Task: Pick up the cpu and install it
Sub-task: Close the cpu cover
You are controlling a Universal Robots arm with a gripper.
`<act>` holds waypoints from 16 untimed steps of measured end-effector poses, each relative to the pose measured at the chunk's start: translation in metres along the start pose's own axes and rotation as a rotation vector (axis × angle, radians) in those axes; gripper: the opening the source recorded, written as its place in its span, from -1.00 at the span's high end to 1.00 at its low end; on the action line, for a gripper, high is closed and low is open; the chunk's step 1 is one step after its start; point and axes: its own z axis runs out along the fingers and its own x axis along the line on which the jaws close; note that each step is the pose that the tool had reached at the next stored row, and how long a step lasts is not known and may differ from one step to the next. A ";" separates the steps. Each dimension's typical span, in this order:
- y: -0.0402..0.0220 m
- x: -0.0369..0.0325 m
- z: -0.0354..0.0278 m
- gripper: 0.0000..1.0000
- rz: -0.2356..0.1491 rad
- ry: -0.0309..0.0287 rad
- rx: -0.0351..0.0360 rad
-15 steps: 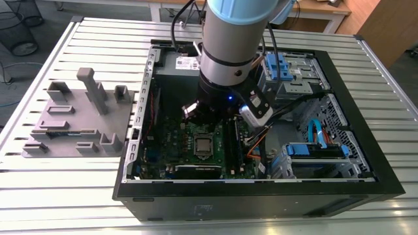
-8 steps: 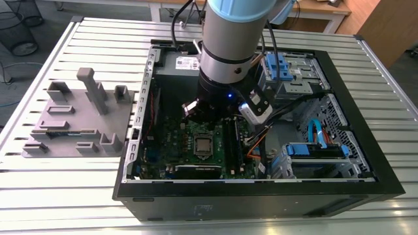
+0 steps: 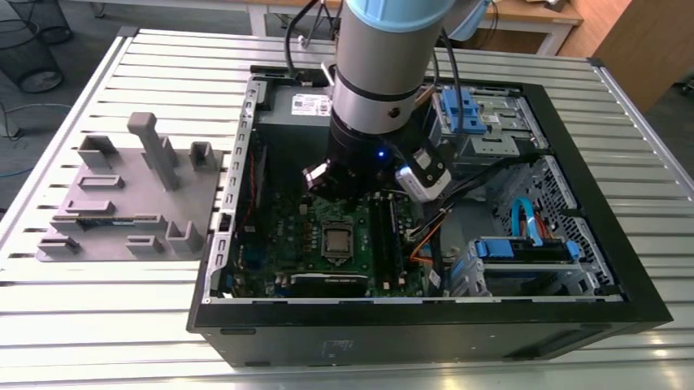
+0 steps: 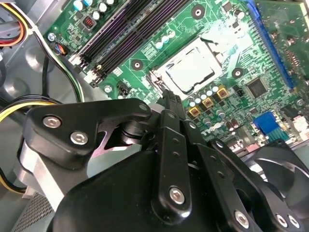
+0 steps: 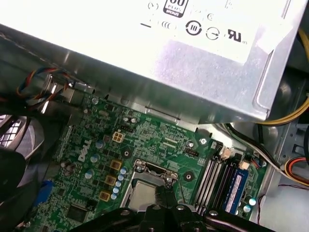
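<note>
**Colleague:** Where was the chip when you looked?

**Me:** The small flat square cpu with the silvery-grey metal top (image 4: 190, 70) lay in its silver-framed socket (image 4: 170, 82) on the green motherboard (image 4: 241, 53), inside the open black computer case (image 3: 434, 321). In the exterior view I saw the cpu (image 3: 337, 241) near the middle of the board, just below the arm's black wrist (image 3: 363, 166).

**Colleague:** And the jaws?

**Me:** The black gripper (image 4: 171, 99) hung over the board, its tips close together just beside the socket's edge in the second wrist view. I saw nothing between them, and they were fully closed. In the first wrist view the tips (image 5: 164, 193) sat over the near edge of the socket, the cpu (image 5: 145, 193) partly showing beside them.

**Colleague:** Anything else around?

**Me:** The grey metal power supply box (image 5: 159, 63) stood beyond the board, with dark memory slots (image 4: 120, 29) alongside the socket. The case rested on a slatted metal desk (image 3: 109, 341), and a grey plastic fixture tray with upright blocks (image 3: 130, 195) sat toward the exterior view's left.
</note>
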 end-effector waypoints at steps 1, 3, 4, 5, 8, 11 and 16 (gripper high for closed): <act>0.0007 -0.0003 0.0001 0.79 0.000 0.0000 0.0000; 0.0023 -0.0008 0.0001 0.79 0.000 0.0000 0.0000; 0.0031 -0.0011 0.0001 0.79 0.000 0.0000 0.0000; 0.0038 -0.0013 0.0002 0.79 0.000 0.0000 0.0000; 0.0062 -0.0021 0.0004 0.79 0.000 -0.0001 -0.0001; 0.0086 -0.0029 0.0005 0.79 0.000 0.0000 -0.0001; 0.0120 -0.0041 0.0006 0.79 0.000 0.0000 0.0000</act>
